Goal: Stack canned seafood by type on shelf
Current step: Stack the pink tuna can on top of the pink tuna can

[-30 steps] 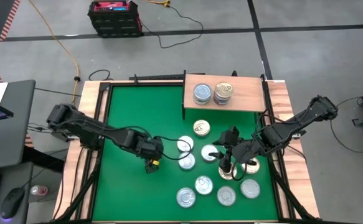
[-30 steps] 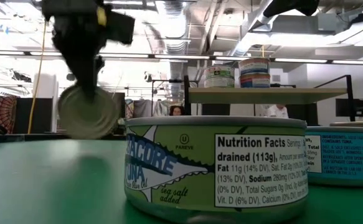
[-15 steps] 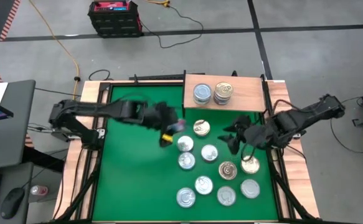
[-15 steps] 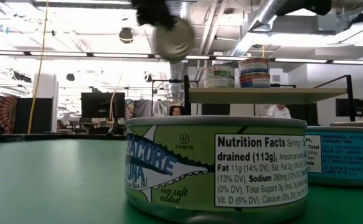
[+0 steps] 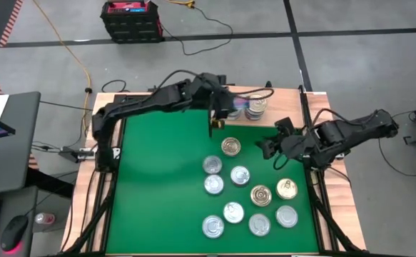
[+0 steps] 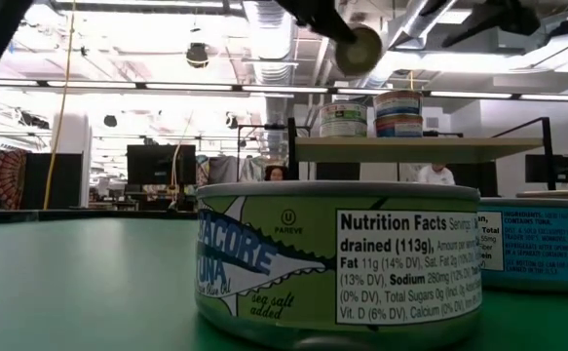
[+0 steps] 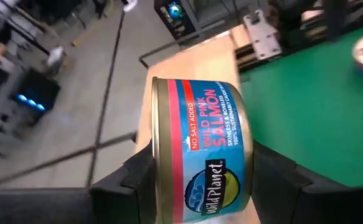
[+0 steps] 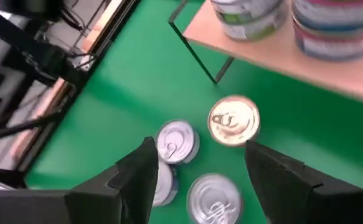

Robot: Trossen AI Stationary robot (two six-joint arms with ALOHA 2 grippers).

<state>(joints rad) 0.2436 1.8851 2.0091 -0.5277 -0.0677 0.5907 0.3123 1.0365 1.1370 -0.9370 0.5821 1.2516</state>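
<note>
While the left pincer (image 7: 200,180) clamps it, the salmon tin (image 7: 200,149) shows a blue-and-red label.

Workshop floor and surroundings around a green table (image 5: 158,178)

Grey concrete floor (image 5: 350,64) marked with dark lines; a red-and-black box (image 5: 130,18) above the table with a black cable (image 5: 208,32) trailing from it; a yellow cord (image 5: 68,50) running across the floor; at left, a dark desk (image 5: 11,143) with a computer mouse (image 5: 13,232); ceiling ducts and lights (image 6: 264,19) beyond.
</note>
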